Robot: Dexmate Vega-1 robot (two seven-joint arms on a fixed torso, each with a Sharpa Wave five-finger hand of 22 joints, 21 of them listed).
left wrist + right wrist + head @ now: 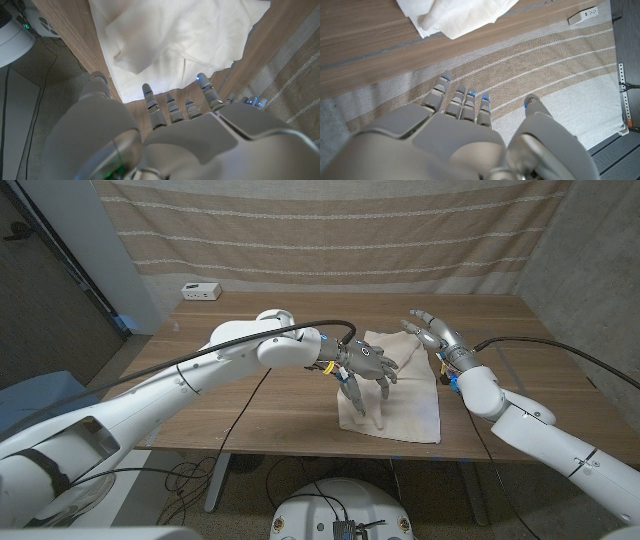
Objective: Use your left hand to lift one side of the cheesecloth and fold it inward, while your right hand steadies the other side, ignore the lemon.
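Observation:
A white cheesecloth [395, 390] lies rumpled on the wooden table [250, 395], reaching to the near edge. My left hand [367, 368] hovers over its left part, fingers spread and pointing down, holding nothing. In the left wrist view the cheesecloth [175, 35] lies just beyond my spread left hand [170, 125], with a fold bunched up on it. My right hand [432, 332] is raised above the cloth's far right corner, fingers apart and empty. In the right wrist view my right hand [465, 135] points toward the curtain, with a corner of the cheesecloth [450, 15] on the table.
A small white power strip [201, 291] sits at the table's far left corner, also seen as the power strip [582, 16] in the right wrist view. A striped beige curtain [330, 230] hangs behind the table. Black cables [540, 345] run along both arms.

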